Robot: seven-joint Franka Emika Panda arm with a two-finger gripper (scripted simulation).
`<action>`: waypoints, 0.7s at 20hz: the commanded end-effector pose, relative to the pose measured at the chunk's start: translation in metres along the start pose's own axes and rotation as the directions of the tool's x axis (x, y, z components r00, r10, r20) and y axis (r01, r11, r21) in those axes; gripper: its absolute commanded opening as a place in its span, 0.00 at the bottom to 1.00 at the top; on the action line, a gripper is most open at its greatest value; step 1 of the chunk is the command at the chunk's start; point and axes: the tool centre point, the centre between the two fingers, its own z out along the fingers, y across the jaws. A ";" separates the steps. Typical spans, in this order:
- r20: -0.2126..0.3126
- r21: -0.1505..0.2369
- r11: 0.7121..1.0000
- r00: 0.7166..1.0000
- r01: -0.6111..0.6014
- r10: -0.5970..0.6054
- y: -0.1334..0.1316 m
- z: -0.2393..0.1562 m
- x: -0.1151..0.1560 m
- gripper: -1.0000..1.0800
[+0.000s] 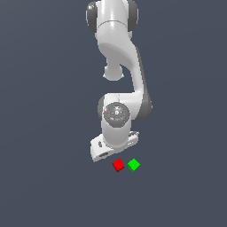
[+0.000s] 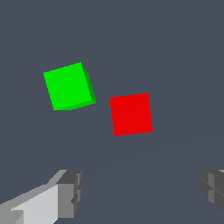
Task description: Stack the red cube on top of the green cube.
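While the white robot arm [image 1: 119,66] hangs over the plain dark grey floor [image 1: 44,177], the small bright red cube [image 2: 131,114] and small bright green cube [image 2: 68,86] lie just beside each other, apart. The gripper [image 2: 140,192] hovers spread wide, empty, its fingers [image 2: 70,192] partly cut off.

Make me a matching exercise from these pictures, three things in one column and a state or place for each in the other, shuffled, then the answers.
Things:
1. red cube
2. green cube
3. gripper

States or places:
A. open, holding nothing
B. on the floor, the cube nearer the gripper
C. on the floor, further to the exterior view's right, apart from its neighbour

Pairs: 1-B, 2-C, 3-A
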 end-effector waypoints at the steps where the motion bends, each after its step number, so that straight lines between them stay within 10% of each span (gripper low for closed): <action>1: -0.004 0.000 0.999 0.999 0.033 -0.033 0.001 0.005 0.011 0.96; 14: -0.012 0.000 0.993 0.993 0.122 -0.122 0.000 0.017 0.041 0.96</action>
